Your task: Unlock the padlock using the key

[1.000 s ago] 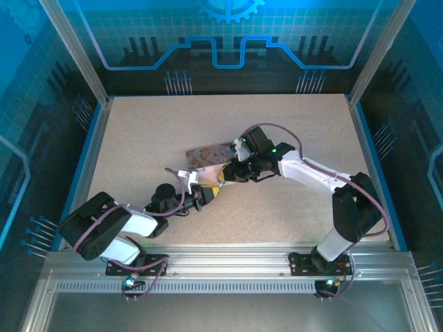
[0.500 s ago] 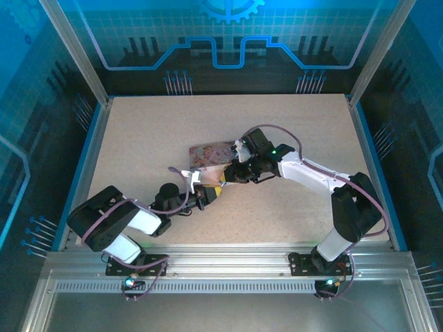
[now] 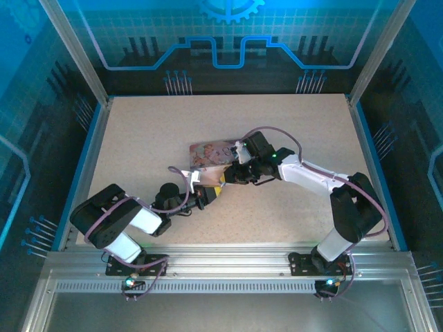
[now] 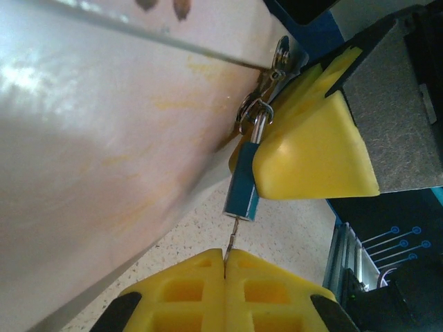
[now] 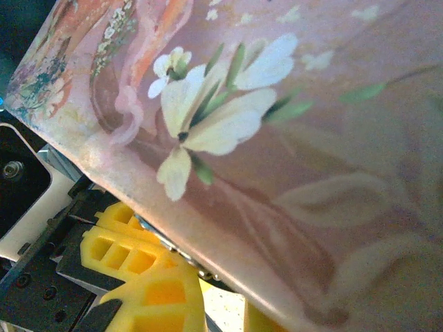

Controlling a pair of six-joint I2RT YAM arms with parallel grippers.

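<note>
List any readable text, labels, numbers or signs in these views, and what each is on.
None can be read.
pink tin: painted flowers and figures, no lettering seen.
padlock: no marking visible on its body.
key: too thin to show any stamp.
back panel: a gear emblem and circuit lines, no words.

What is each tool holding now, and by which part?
Left tool pinches the key by its head end, blade pointing at the padlock. Right tool appears to clamp the padlock by its body.
</note>
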